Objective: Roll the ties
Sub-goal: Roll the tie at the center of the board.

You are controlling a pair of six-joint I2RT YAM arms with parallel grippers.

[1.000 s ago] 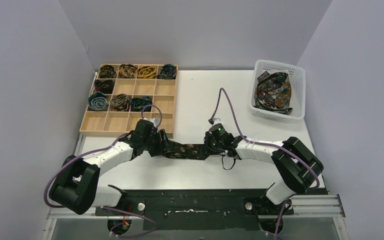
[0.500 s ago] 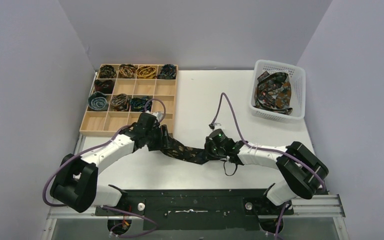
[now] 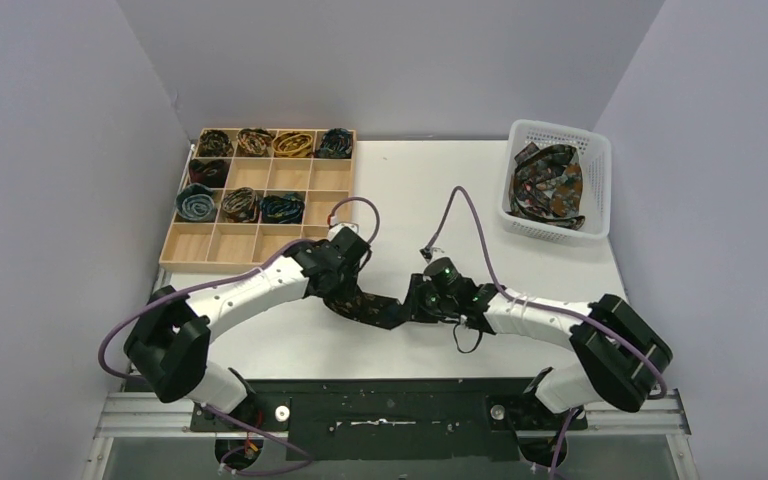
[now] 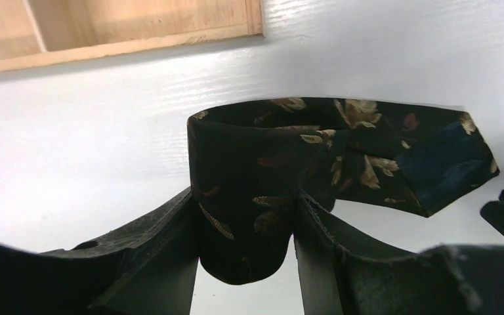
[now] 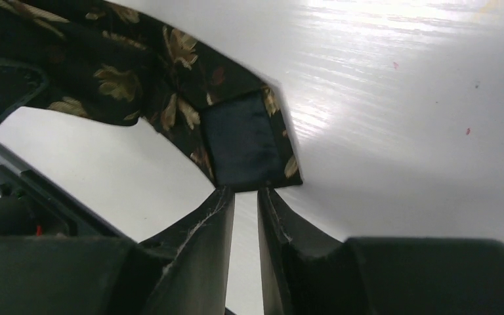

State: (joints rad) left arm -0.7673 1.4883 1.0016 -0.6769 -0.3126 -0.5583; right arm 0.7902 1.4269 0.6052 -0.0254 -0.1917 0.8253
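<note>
A dark tie with gold leaf print lies on the white table between my two grippers. My left gripper is shut on a folded, looped part of the tie, which fills the space between the fingers at the left gripper. The tie's other end, with its dark blue lining facing up, lies flat right at the tips of my right gripper. Those jaws stand a little apart, and only table shows in the gap. In the top view the right gripper sits just right of the tie.
A wooden compartment tray at the back left holds several rolled ties; its corner shows in the left wrist view. A white basket at the back right holds a heap of ties.
My left arm has swung right towards the right gripper, carrying its end of the tie. The strip between the grippers has gone from long and straight to short and bent. The right jaws parted slightly.
</note>
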